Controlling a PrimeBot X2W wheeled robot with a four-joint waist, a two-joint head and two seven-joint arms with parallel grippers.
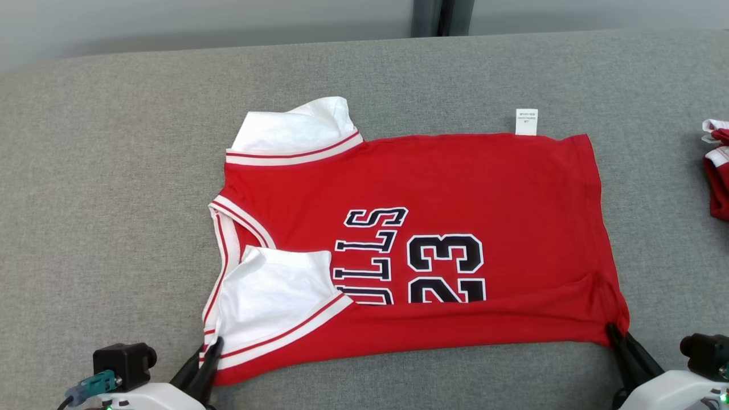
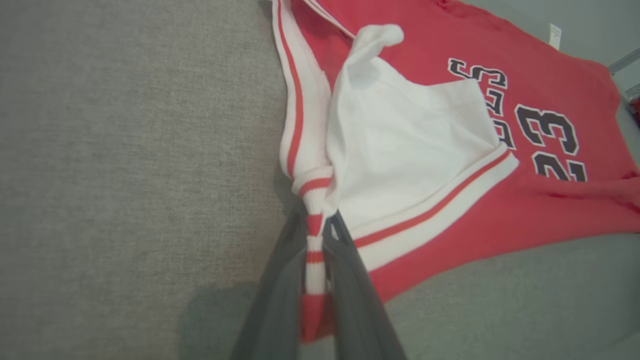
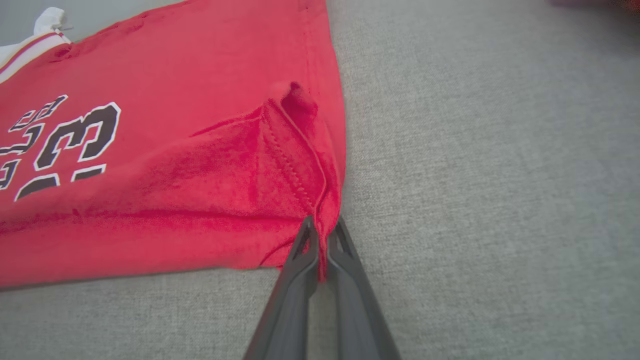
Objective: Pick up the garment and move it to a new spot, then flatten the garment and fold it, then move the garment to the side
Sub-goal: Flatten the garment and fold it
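Observation:
A red basketball jersey (image 1: pixel 455 182) with white sleeves, striped trim and the number 23 lies spread sideways on the grey surface, its near long edge folded up over the print. My left gripper (image 1: pixel 212 348) is shut on the jersey's striped trim at the near left corner; the left wrist view shows the trim (image 2: pixel 314 235) pinched between the fingers. My right gripper (image 1: pixel 616 336) is shut on the near right hem corner, and in the right wrist view the red cloth (image 3: pixel 322 235) sits squeezed between the fingertips.
The grey fabric surface (image 1: pixel 114 199) stretches wide on all sides of the jersey. Another red and white garment (image 1: pixel 719 171) lies at the right edge. A white care label (image 1: pixel 526 122) sticks out from the jersey's far edge.

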